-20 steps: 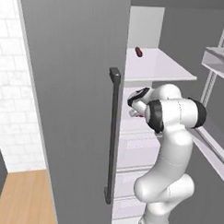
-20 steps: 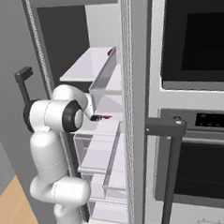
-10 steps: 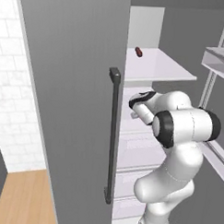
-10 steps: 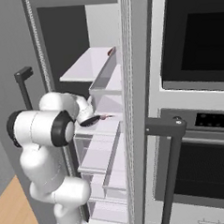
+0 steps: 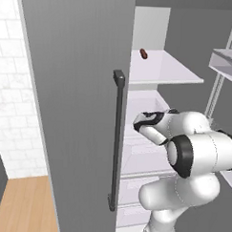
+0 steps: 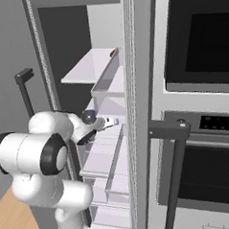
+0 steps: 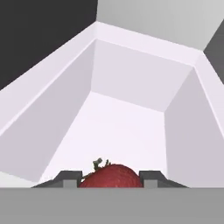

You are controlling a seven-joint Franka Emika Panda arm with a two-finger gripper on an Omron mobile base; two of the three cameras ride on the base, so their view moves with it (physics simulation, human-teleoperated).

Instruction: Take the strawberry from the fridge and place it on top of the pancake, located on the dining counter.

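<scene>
The strawberry [image 7: 111,176] is bright red with a small green top and sits right between my two finger tips, filling the gap. My gripper [image 7: 109,177] is shut on it, just in front of a white compartment of the fridge [image 5: 76,87]. In the base views my hand [image 5: 142,122] reaches into the open fridge at mid height, over the clear drawers [image 6: 107,155]. The pancake and the dining counter are out of view.
A darker maroon item [image 5: 143,53] lies on the upper white shelf [image 6: 87,67]. The open grey door with its dark bar handle [image 5: 116,137] stands close on the left of the arm. A door bin [image 6: 107,85] and built-in ovens [image 6: 202,106] are on the right.
The arm's big elbow joint has swung out toward the cameras and lower. The hand has drawn back out of the fridge compartment, with the strawberry in it.
</scene>
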